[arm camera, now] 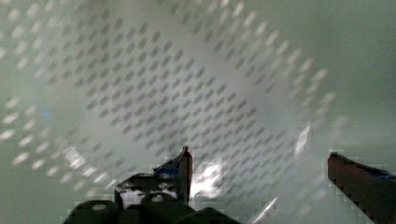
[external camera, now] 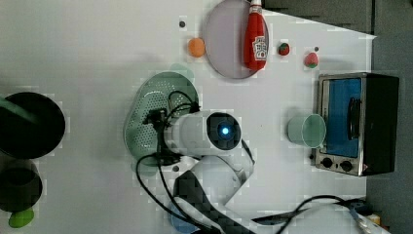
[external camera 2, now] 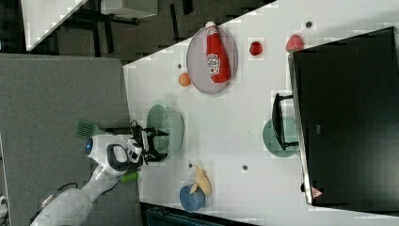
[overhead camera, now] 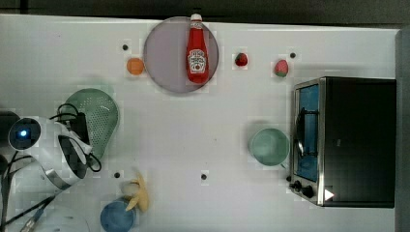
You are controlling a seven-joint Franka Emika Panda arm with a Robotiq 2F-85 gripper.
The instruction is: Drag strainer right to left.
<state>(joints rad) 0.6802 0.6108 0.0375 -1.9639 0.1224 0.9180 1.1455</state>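
Both spread tool point(arm camera: 259, 163) fingers hover over the strainer point(arm camera: 187, 84).

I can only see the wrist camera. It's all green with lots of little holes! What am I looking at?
Observer: The pale sage-green oval plastic strainer, on the white table at the top view's left.
Operator: Is anything near it?
Observer: A yellow banana next to a blue cup, toward the top view's bottom.
Operator: Any other green things?
Observer: A smaller round mint-green bowl, by the silver toaster oven at the top view's right.
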